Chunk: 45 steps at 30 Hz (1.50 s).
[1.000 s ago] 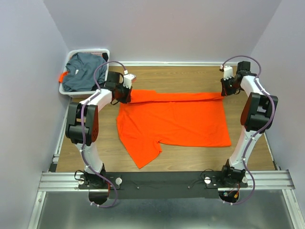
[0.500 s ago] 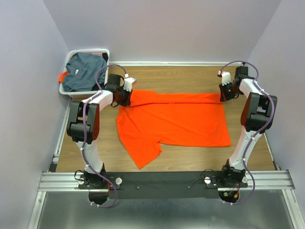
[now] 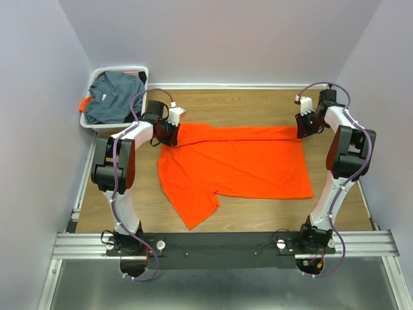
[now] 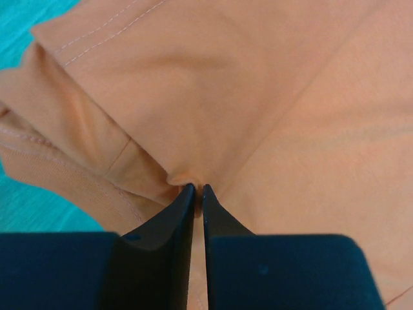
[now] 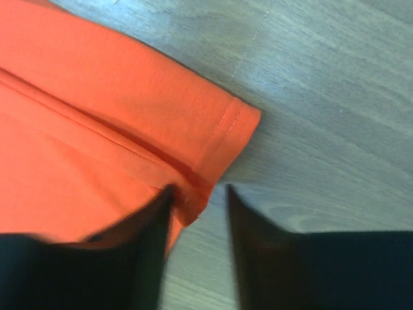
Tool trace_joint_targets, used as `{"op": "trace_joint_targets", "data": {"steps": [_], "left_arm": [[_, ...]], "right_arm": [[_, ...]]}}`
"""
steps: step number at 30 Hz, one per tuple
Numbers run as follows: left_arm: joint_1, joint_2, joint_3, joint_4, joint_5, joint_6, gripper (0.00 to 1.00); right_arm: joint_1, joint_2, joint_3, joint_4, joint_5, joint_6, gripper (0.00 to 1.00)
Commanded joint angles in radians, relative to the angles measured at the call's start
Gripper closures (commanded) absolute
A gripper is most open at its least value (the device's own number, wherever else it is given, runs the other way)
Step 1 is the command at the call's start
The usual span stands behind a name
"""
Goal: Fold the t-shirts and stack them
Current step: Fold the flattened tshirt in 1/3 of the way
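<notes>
The orange t-shirt (image 3: 239, 165) lies spread on the wooden table, its far edge folded over into a narrow strip (image 3: 239, 134). At the strip's left end, my left gripper (image 3: 169, 132) is low on the cloth. The left wrist view shows its jaws (image 4: 199, 188) nearly together, with a pinch of orange cloth (image 4: 258, 97) between the tips. My right gripper (image 3: 302, 129) is at the strip's right end. Its jaws (image 5: 199, 190) stand apart, with the hem corner (image 5: 219, 139) lying loose between them on the wood. The dark grey-blue t-shirt (image 3: 113, 97) sits crumpled in the basket.
The white slotted basket (image 3: 119, 68) stands at the far left corner against the wall. Walls close in the table on the left, far and right sides. Bare wood (image 3: 258, 103) shows beyond the shirt, and a sleeve (image 3: 193, 206) points toward the near edge.
My right jaws have parted and let go of the hem corner. Both grippers shifted slightly toward the near edge. The left jaws still pinch cloth.
</notes>
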Motion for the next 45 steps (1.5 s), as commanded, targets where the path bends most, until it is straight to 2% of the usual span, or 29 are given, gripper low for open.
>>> {"op": "trace_joint_targets", "data": {"steps": [1, 3, 6, 13, 18, 25, 33, 40, 45], "left_arm": [[0.003, -0.035, 0.097, -0.074, 0.082, 0.058, 0.68], [0.006, -0.025, 0.188, -0.1, 0.089, 0.055, 0.62], [0.012, 0.034, 0.322, -0.129, 0.083, 0.049, 0.59], [0.026, 0.206, 0.526, -0.168, 0.083, 0.015, 0.59], [0.027, 0.268, 0.58, -0.16, 0.065, -0.002, 0.58], [0.032, 0.335, 0.602, -0.163, 0.037, -0.018, 0.56], [0.033, 0.341, 0.568, -0.165, 0.034, -0.017, 0.56], [0.032, 0.347, 0.56, -0.16, 0.004, -0.029, 0.5], [0.032, 0.361, 0.566, -0.16, -0.029, -0.04, 0.49]], "right_arm": [[-0.011, -0.071, 0.005, -0.02, -0.022, -0.009, 0.43], [-0.011, -0.082, 0.024, -0.02, -0.031, 0.016, 0.38], [-0.011, -0.088, 0.066, -0.026, -0.045, 0.042, 0.32], [-0.011, -0.085, 0.117, -0.07, -0.079, 0.082, 0.33], [-0.011, -0.09, 0.103, -0.078, -0.073, 0.076, 0.34], [-0.011, -0.087, 0.1, -0.087, -0.076, 0.073, 0.34], [-0.011, -0.078, 0.117, -0.093, -0.079, 0.074, 0.34], [-0.013, -0.075, 0.114, -0.1, -0.089, 0.074, 0.34], [-0.011, -0.079, 0.109, -0.103, -0.088, 0.068, 0.34]]}}
